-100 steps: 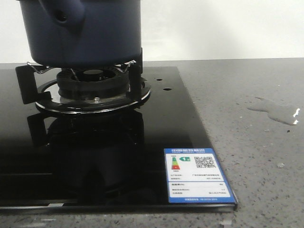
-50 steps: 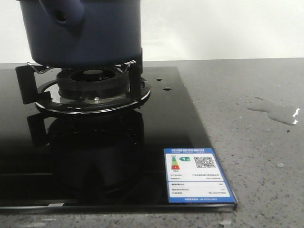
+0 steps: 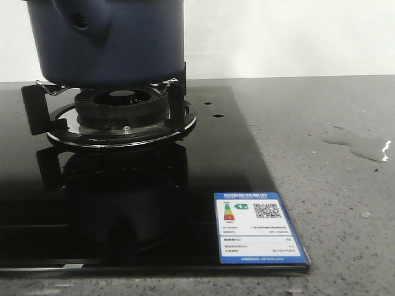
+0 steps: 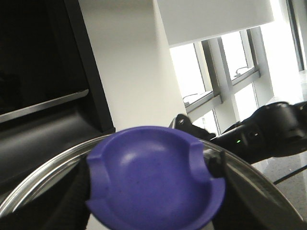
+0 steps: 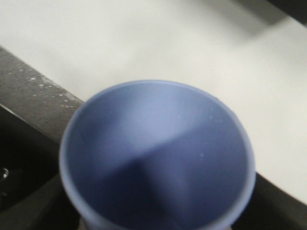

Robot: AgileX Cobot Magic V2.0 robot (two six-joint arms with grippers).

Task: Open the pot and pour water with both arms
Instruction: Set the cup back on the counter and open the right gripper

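Note:
The dark navy-blue pot stands on the gas burner at the back left of the front view, its handle stub facing me. Its top is cut off by the frame edge. A thin puddle of water lies on the grey counter to the right. In the left wrist view my left gripper is shut on the purple-blue knob of a glass lid with a steel rim, held in the air. My right gripper holds a light blue cup, seen from above its mouth. Neither gripper shows in the front view.
A black glass hob fills the left and middle, with a blue and white energy label at its front right corner. The speckled grey counter lies to the right and a white wall behind. The other arm shows behind the lid.

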